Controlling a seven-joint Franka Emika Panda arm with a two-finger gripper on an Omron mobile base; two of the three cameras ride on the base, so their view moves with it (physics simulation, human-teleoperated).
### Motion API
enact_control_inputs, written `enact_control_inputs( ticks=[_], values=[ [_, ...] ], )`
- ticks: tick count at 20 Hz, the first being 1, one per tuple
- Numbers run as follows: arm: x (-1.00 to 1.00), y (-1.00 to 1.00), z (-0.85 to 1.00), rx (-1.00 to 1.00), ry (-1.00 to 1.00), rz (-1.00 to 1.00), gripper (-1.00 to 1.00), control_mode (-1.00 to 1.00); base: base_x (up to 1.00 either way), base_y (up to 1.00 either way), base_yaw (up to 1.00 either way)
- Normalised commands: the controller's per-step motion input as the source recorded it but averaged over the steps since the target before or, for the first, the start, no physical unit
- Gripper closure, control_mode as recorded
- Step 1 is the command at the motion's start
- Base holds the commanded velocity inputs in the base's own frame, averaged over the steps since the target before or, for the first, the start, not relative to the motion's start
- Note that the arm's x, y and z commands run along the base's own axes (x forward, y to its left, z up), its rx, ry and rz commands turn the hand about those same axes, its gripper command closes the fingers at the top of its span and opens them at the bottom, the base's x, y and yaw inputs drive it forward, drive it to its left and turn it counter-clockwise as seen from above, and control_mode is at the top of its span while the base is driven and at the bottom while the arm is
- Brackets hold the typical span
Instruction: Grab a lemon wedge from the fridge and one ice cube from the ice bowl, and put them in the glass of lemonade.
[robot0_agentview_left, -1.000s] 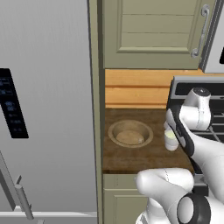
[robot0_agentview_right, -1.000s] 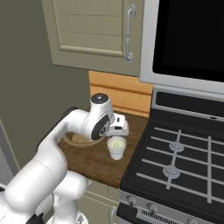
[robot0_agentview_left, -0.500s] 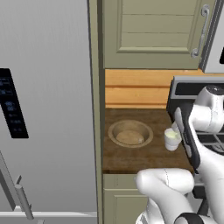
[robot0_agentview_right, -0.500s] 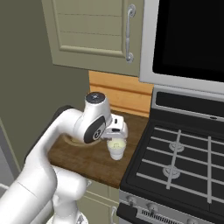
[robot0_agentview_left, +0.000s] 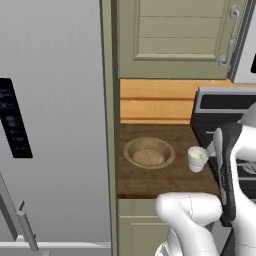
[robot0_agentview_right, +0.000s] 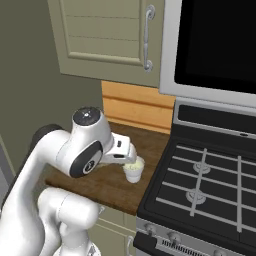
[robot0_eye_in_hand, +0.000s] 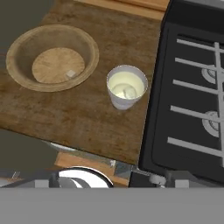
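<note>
Fridge (robot0_agentview_left: 55, 125): stands at the left with doors shut, unchanged over the last second.
Stove (robot0_eye_in_hand: 188, 87): sits hard against the bench on the right; plays no part here.
Bench (robot0_agentview_left: 150, 182): carries the ice bowl and the glass side by side, neither shifted.
Arm (robot0_agentview_right: 75, 150): has swung off to the right in the left base view, away from the spot over the glass where it hung a second ago, so the glass now shows whole.
Ice bowl (robot0_agentview_left: 131, 150): rests left of the glass, near it but apart; holds one small pale cube (robot0_eye_in_hand: 70, 73).
Glass of lemonade (robot0_eye_in_hand: 120, 103): stands upright on the bench just beside the stove edge; holds pale yellow liquid with a whitish lump (robot0_eye_in_hand: 129, 92) in it, probably an ice cube just dropped.
Claw (robot0_agentview_right: 129, 155): hovers close above and beside the glass rim in the right base view; cannot tell from the pictures whether its jaws stand apart or together; nothing seen held.
Lemon wedge: cannot be picked out; may lie in the yellow liquid, too small to tell.
Meaning for the task: looks like a release into the glass followed by a pull-back; ice step likely done, wedge unconfirmed.
</note>
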Motion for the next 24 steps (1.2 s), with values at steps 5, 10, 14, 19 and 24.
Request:
enact_control_inputs(
  ticks=[5,10,14,19,24],
  values=[
    [-0.89,0.45,0.55,0.00,0.00,-0.07,-1.00,-1.00,0.00,0.00,0.00],
    [-0.58,0.20,0.14,0.00,-0.08,-0.05,-1.00,-1.00,0.00,0.00,0.00],
    [-0.07,0.00,0.01,0.00,-0.03,0.00,-1.00,-1.00,0.00,0.00,0.00],
    [0.00,0.00,0.00,0.00,0.00,0.00,-1.00,-1.00,0.00,0.00,0.00],
    [0.00,0.00,0.00,0.00,0.00,0.00,-1.00,1.00,-0.40,0.19,-0.01]
  ],
)
